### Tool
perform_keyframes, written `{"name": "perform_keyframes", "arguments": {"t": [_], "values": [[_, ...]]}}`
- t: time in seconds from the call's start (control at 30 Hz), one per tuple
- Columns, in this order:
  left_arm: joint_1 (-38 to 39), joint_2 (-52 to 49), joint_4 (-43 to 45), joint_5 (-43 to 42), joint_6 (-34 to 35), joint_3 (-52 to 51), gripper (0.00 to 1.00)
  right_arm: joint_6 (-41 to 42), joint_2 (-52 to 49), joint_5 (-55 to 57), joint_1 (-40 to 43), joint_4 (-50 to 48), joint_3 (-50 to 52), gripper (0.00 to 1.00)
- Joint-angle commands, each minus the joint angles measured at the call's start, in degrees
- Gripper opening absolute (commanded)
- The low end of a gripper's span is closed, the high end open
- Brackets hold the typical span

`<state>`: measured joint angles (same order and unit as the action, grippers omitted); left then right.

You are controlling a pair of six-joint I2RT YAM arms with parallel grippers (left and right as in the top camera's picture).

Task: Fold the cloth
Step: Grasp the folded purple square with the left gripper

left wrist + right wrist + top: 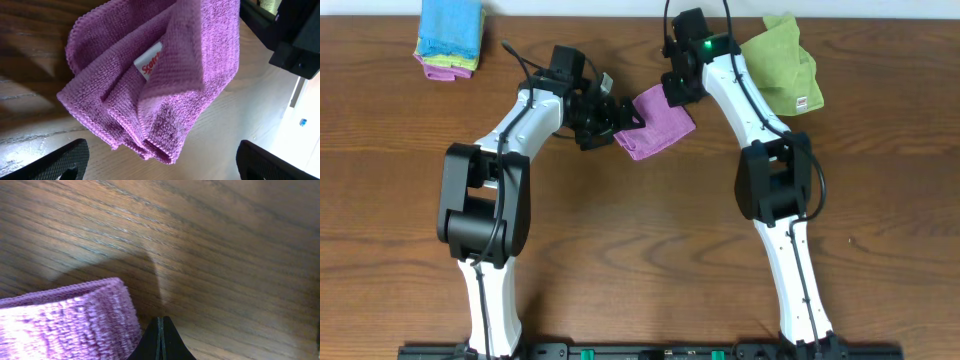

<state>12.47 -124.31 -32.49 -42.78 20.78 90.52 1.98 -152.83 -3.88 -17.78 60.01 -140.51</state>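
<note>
The purple cloth (658,122) lies folded into a small square on the wooden table between my two arms. In the left wrist view the cloth (150,75) shows several stacked layers and its white tag (149,62). My left gripper (160,162) is open, its fingers wide apart just short of the cloth's near corner; in the overhead view it (610,118) sits at the cloth's left edge. My right gripper (160,340) is shut and empty, its tips beside the cloth's edge (70,320); in the overhead view it (676,88) is at the cloth's upper corner.
A green cloth (783,62) with a white tag lies crumpled at the back right. A stack of folded cloths with a blue one on top (450,36) sits at the back left. The table surface (640,240) is brown wood.
</note>
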Motion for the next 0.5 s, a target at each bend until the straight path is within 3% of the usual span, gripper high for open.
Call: {"name": "perform_keyframes", "arguments": {"t": [0.0, 0.1, 0.47], "values": [[-0.4, -0.8, 0.8, 0.6, -1.5, -2.0, 0.95, 1.4, -0.8, -0.2, 1.1, 0.8, 0.0, 0.01], [-1.2, -0.8, 6.1, -5.0, -1.4, -5.9, 0.95, 1.4, -0.9, -0.2, 1.3, 1.3, 0.0, 0.01], [-2.5, -0.8, 17.6, -8.3, 3.8, -12.4, 0.95, 3.0, -2.9, -1.4, 2.1, 2.4, 0.0, 0.01]]}}
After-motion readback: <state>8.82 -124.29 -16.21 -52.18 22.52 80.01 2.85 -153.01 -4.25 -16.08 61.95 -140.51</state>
